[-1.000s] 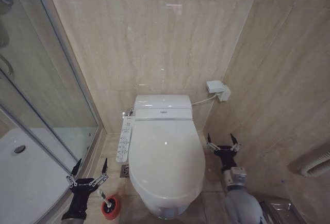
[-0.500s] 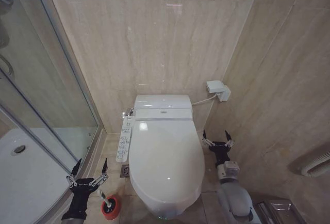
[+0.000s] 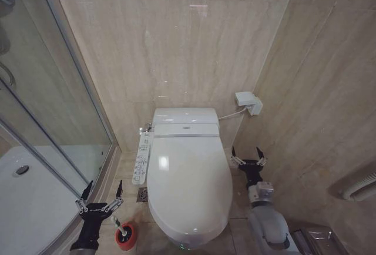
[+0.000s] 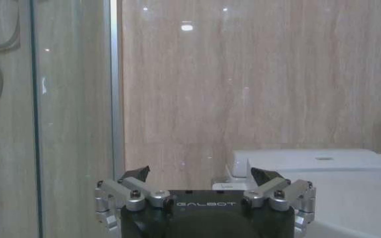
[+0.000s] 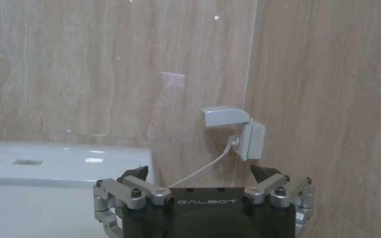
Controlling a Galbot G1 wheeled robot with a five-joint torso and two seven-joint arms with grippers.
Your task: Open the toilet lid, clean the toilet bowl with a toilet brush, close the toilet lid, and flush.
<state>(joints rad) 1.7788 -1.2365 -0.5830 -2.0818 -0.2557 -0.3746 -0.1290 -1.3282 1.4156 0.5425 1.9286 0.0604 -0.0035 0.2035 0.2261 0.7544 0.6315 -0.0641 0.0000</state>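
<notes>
The glossy white toilet lid [image 3: 188, 184] lies shut over the toilet bowl [image 3: 182, 240], which stands against the tiled back wall. On the floor left of the toilet sits a red cup holder [image 3: 126, 236] with the toilet brush [image 3: 119, 224] standing in it, its slim white handle sticking up. My left gripper [image 3: 103, 189] hangs open just above and left of that holder; it appears open in the left wrist view too [image 4: 200, 173]. My right gripper [image 3: 247, 155] is open beside the toilet's right flank, close to the lid edge, and it faces the wall [image 5: 200, 172].
A long white button panel [image 3: 141, 158] runs along the toilet's left side. A glass shower screen [image 3: 53, 102] and white shower tray [image 3: 23, 202] fill the left. A white wall socket box [image 3: 248, 103] with cable sits right of the tank [image 3: 185, 116]. A pipe [image 3: 359, 187] crosses the right wall.
My right gripper has shifted left toward the toilet's right side, mostly in the first half second. The left gripper has stayed still, and the lid has sunk a little.
</notes>
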